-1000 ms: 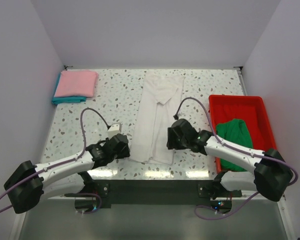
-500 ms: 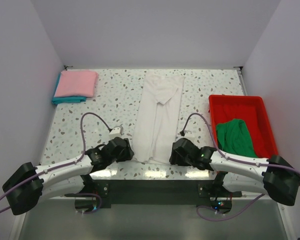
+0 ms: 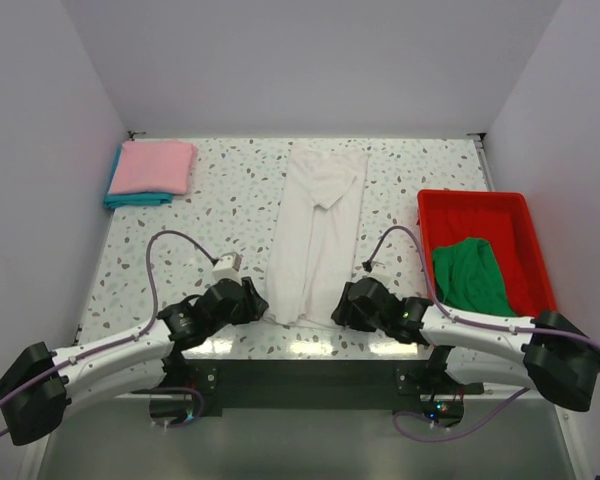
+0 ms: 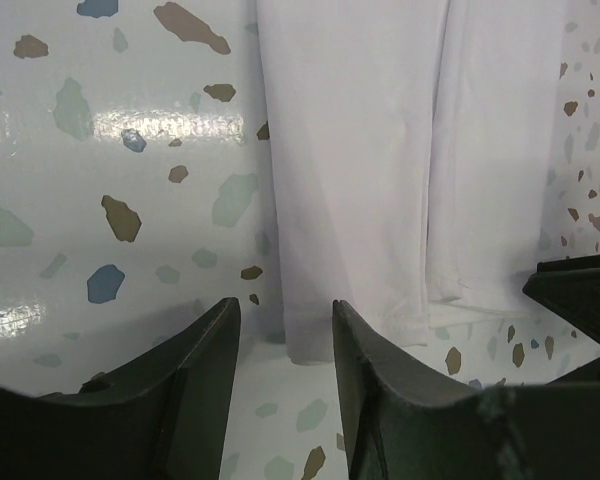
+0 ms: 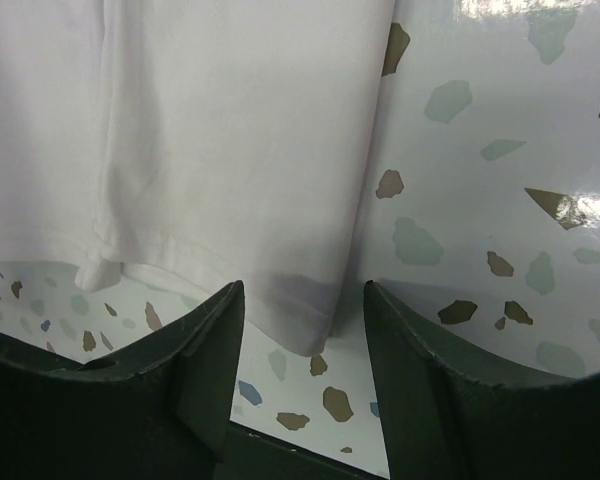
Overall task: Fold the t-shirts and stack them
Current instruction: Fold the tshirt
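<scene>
Speckled glossy table [image 3: 200, 215] — pale walls [image 3: 310, 70] around — bears the white t-shirt [image 3: 315, 235].

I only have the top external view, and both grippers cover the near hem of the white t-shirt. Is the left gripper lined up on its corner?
Observer: Yes. In the left wrist view the left gripper is open, and the near left hem corner of the white t-shirt lies between its fingers, not pinched.
Operator: And the right side?
Observer: The right gripper is open too, with the near right hem corner between its fingers.
Operator: Is the hem one clean edge?
Observer: No. The right wrist view shows it stepped: the layer at the corner reaches nearer than the folded layer beside it.
</scene>
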You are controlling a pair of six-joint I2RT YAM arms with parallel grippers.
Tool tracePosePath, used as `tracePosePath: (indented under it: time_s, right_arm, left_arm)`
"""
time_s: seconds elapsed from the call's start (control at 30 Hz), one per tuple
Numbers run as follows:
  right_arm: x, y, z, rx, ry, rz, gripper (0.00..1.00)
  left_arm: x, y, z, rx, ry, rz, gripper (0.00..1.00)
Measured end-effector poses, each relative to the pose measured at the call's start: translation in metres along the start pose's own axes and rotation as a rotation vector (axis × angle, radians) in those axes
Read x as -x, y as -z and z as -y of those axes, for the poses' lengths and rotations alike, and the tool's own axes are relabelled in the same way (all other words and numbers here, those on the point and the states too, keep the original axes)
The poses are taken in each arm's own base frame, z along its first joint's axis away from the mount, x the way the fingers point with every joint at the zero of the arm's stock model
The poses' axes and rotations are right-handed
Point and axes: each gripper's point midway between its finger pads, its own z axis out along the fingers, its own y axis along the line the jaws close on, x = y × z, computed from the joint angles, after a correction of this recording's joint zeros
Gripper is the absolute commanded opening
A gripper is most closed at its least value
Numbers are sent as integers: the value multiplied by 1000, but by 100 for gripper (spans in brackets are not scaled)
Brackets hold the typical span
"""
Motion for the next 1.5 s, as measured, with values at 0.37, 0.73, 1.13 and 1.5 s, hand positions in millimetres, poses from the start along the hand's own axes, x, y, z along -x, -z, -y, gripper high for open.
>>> tracePosePath:
  time_s: [0.37, 0.73, 1.13, 1.5]
  right_arm:
    - [-1, -5, -8, 23, -22, 1, 49]
    - [-2, -6, -8, 23, -26, 0, 46]
    - [-4, -5, -8, 31, -22, -6, 46]
    - [-14, -3, -8, 38, -10, -43, 45]
  left_arm:
    - [1, 2, 2, -15, 5, 4, 57]
    - [5, 10, -9, 25, 39, 33, 58]
    - [-16, -5, -11, 39, -17, -61, 55]
    - [-17, -12, -8, 55, -43, -83, 49]
